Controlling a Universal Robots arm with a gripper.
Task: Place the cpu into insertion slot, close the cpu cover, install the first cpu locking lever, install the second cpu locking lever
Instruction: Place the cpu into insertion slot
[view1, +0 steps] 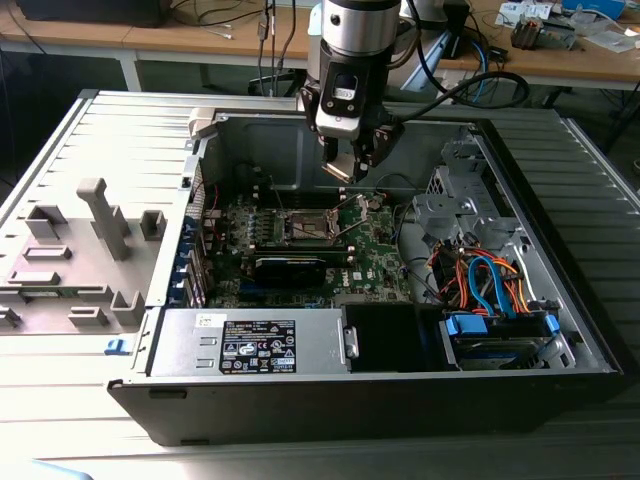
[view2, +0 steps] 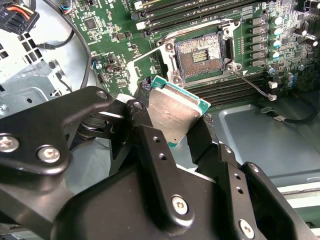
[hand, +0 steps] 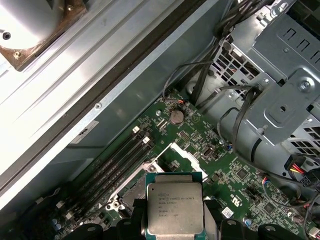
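**Operator:** What is around me?

**Spotter:** The open computer case is on every side of your gripper, with dull grey sheet-metal walls. Under the gripper lies the green circuit board, matte and crowded with small parts.

**Operator:** And the socket?

**Spotter:** The insertion slot sits below the gripper and a little ahead, not yet under it. It is a square silver rim around a dark bed of fine contacts. The cpu cover, a thin bright frame plate, looks tipped up just beyond the gripper, so the slot is open.

**Operator:** What am I holding?

**Spotter:** Your black fingers pinch the cpu by two opposite edges. It hangs tilted, clear of the board. It is a flat square with a brushed silvery face and a green rim.

**Operator:** How do I seat it well?

**Spotter:** As I judge it, level the chip and square its edges to the rim while you are above the slot. Then lower it straight, with no sliding, because those contacts look easy to bend. The edges are smooth and thin, so keep the pinch firm until the chip lies flat.
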